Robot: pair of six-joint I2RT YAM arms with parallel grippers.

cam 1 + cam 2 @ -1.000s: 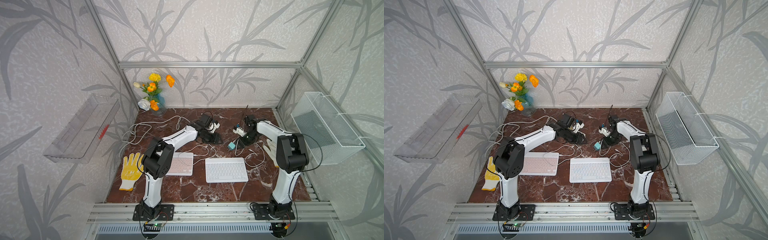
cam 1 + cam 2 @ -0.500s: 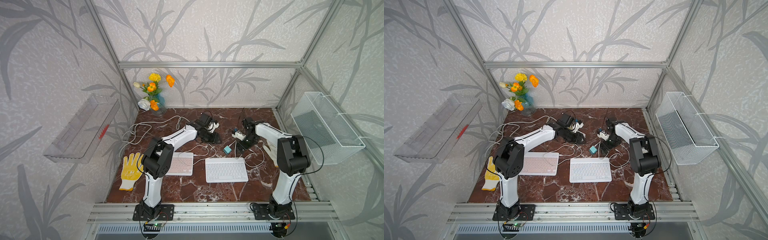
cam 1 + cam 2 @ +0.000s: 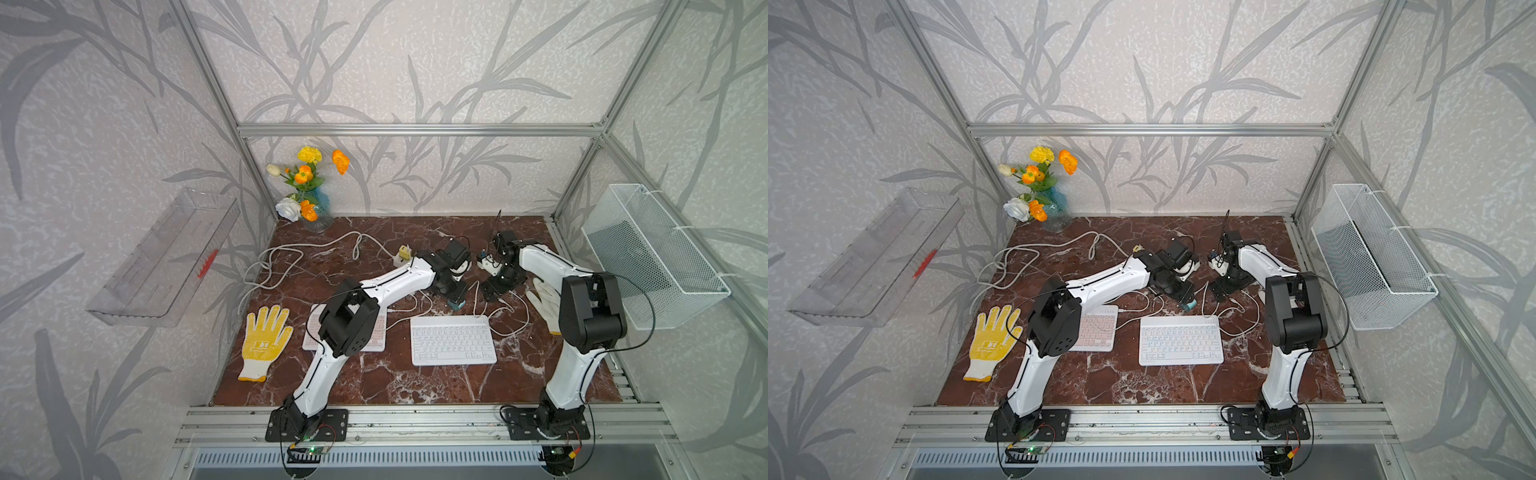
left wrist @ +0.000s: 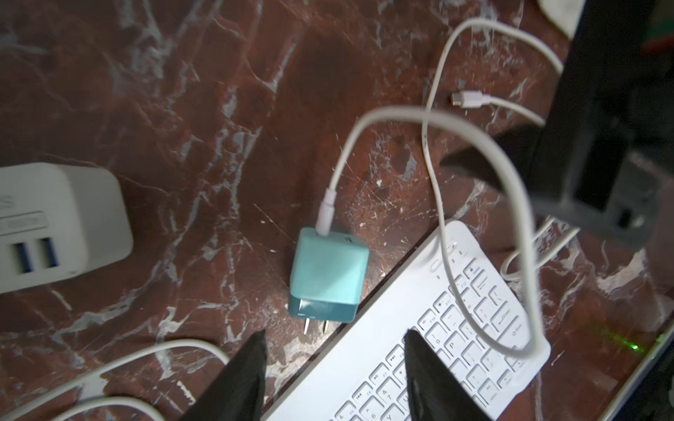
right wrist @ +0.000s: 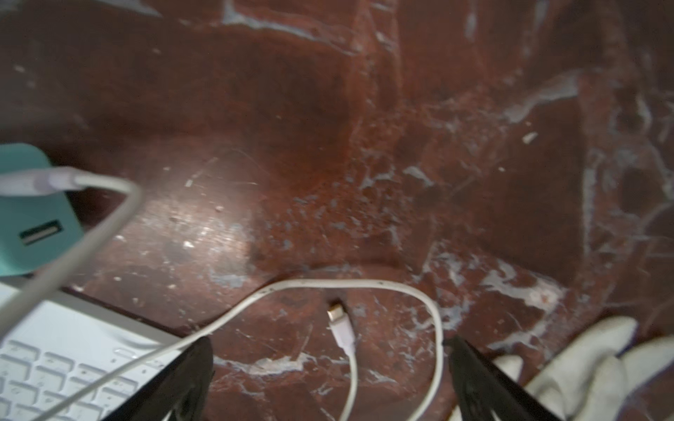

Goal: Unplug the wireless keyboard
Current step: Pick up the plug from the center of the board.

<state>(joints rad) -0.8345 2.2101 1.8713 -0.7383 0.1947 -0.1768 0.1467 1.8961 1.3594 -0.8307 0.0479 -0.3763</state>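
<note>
Left wrist view: charger (image 4: 328,273) lay just ahead of left gripper (image 4: 333,340), prongs pointing into its open, empty jaws; right gripper (image 5: 330,344) gaped wide, farther off.

- A white keyboard (image 3: 453,345) is lying flat, keys up, near the front middle of the red marble table (image 3: 374,386), as both top views show.
- A teal charger (image 4: 328,273) is lying on its side just beside the keyboard's back edge, with its two metal prongs showing bare.
- A white cable (image 4: 474,135) is sitting plugged into the charger and looping over one end of the keyboard.
- A loose plug (image 4: 470,99) is lying on the bare table, apart from the keyboard.
</note>
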